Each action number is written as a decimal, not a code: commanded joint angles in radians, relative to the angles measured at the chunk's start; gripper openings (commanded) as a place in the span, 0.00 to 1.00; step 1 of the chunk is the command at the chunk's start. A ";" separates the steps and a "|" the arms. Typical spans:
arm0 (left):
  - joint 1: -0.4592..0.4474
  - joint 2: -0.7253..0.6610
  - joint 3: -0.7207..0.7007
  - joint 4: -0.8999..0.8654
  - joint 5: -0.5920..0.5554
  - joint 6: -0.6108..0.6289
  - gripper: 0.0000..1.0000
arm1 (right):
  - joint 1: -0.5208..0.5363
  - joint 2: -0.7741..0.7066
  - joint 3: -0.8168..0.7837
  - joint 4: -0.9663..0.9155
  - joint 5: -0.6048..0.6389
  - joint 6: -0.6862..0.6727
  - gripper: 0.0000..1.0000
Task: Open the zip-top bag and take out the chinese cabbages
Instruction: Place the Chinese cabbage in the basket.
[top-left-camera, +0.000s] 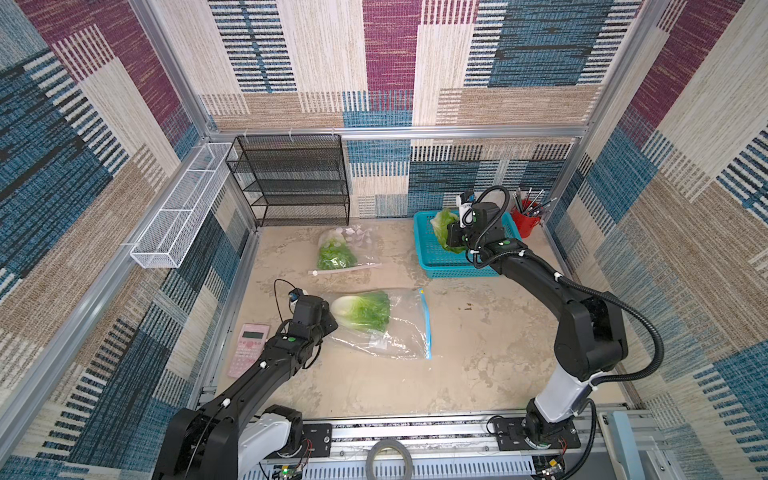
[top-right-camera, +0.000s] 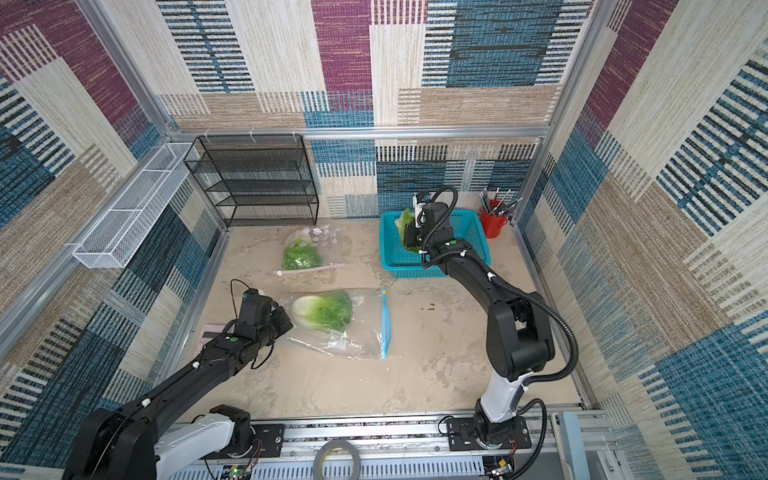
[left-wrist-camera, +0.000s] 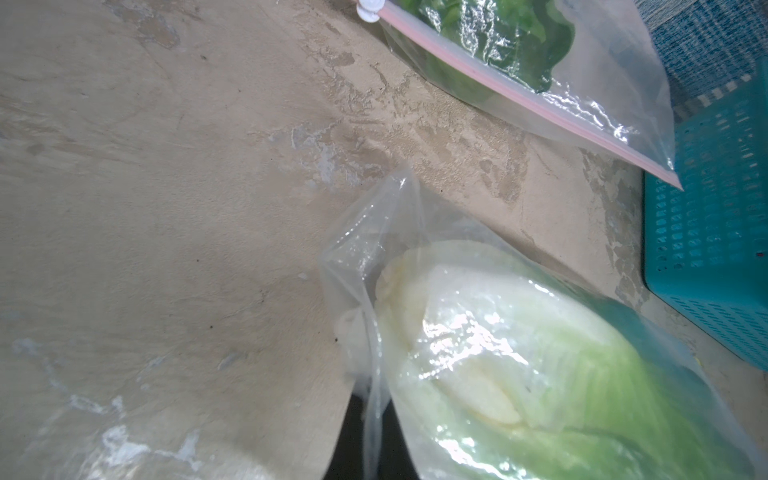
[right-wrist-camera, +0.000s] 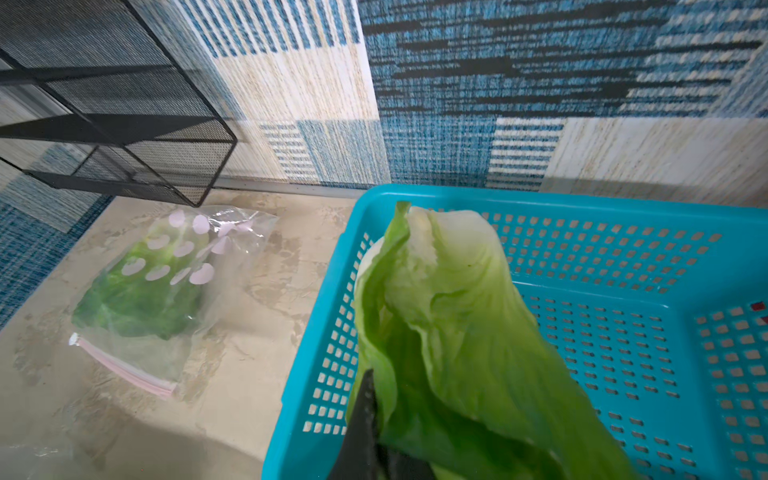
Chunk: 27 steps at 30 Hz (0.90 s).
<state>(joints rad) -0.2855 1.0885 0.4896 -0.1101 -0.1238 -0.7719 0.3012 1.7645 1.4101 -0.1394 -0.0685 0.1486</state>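
Two cabbages in zip-top bags; third cabbage seemingly above basket

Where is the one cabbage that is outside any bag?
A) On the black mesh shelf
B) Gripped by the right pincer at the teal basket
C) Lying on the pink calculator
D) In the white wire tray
B: the right pincer is shut on the bare cabbage, whose leaves hang inside the rim of the teal basket.
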 joint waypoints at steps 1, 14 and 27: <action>0.000 0.006 0.015 0.001 0.021 -0.010 0.00 | -0.002 0.030 0.016 0.076 0.034 0.026 0.00; -0.002 0.012 0.019 -0.001 0.023 -0.024 0.00 | -0.009 0.170 0.048 0.127 0.035 0.058 0.00; -0.002 0.017 0.020 0.007 0.023 -0.038 0.00 | -0.007 0.177 -0.021 0.145 -0.060 0.135 0.19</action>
<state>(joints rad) -0.2882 1.1007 0.5034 -0.1081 -0.1028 -0.7818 0.2928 1.9526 1.4014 -0.0307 -0.1001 0.2546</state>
